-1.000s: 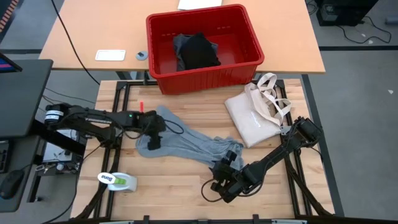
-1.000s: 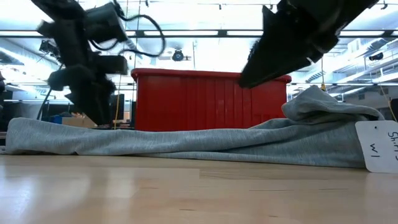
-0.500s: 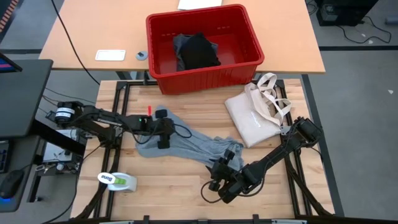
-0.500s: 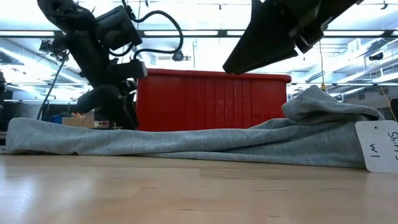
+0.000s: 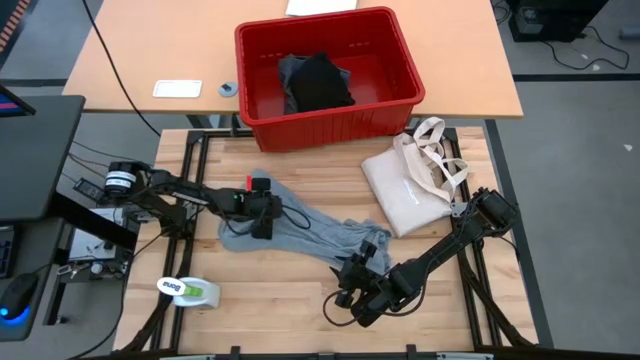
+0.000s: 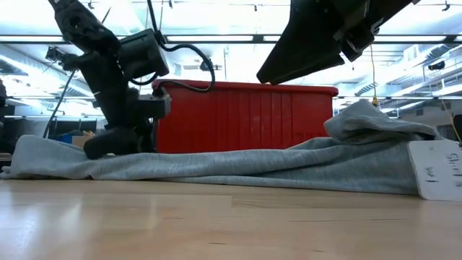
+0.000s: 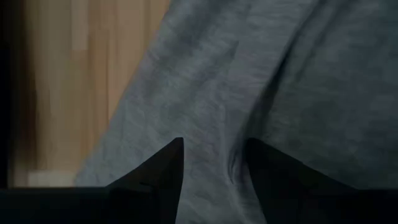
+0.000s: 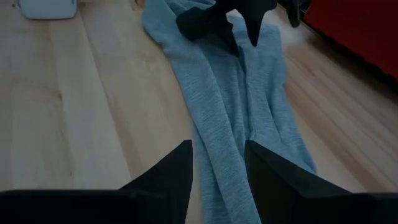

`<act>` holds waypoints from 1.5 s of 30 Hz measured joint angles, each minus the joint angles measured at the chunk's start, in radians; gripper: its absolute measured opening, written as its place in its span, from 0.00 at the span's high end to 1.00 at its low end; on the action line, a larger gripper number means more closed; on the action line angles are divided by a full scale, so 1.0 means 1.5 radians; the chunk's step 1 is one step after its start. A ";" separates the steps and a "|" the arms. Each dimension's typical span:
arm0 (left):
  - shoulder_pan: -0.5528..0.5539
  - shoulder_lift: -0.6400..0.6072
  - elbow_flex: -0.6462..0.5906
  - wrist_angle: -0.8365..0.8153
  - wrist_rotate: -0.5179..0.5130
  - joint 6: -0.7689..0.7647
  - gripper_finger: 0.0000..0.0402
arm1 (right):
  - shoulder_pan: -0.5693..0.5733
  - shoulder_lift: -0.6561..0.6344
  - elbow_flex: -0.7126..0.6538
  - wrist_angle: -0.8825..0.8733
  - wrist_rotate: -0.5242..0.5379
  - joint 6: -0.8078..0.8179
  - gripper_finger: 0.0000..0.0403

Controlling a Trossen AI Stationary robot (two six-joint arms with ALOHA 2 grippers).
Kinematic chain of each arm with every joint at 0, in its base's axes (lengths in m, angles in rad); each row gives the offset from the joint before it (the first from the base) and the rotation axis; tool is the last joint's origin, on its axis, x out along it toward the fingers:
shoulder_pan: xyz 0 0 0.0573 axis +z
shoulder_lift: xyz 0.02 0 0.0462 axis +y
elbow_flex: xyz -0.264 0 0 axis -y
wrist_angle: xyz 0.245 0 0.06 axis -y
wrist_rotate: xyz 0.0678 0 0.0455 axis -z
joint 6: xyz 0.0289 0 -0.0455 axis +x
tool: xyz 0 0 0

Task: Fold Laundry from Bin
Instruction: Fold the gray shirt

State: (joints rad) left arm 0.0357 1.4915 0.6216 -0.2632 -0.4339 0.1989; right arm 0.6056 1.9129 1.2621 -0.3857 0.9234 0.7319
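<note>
Perhaps "Bona" on the white bottle [image 5: 188, 291]

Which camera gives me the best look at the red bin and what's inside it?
The high view: the red bin shows whole, with dark and grey cloth inside. The low view shows only its side wall, the right wrist view one red corner, the left wrist view nothing.

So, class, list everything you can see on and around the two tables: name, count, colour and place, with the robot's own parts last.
T-shirt: one, light grey, stretched across the slatted table.
Bin: one, red, on the far table's near edge.
Clothes in the bin: black on grey-blue; count unclear.
Tote bag: one, cream, right of the T-shirt.
Bottle: one, white and green, near-left corner.
Left gripper: dark, down on the T-shirt's left end.
Right gripper: dark, at its right end.
</note>
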 joint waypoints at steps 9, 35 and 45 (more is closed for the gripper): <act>-0.010 -0.009 0.000 0.015 0.023 -0.006 0.67 | 0.000 0.000 0.000 0.000 0.000 0.000 0.62; -0.021 -0.009 0.000 0.022 -0.009 0.032 0.95 | 0.000 0.000 0.000 0.001 -0.001 -0.001 0.62; -0.022 -0.018 0.020 0.000 -0.016 0.062 0.99 | 0.000 0.000 0.000 0.001 -0.001 -0.001 0.62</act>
State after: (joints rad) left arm 0.0026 1.4644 0.6523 -0.2630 -0.4579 0.2922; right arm 0.6056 1.9125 1.2621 -0.3847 0.9226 0.7300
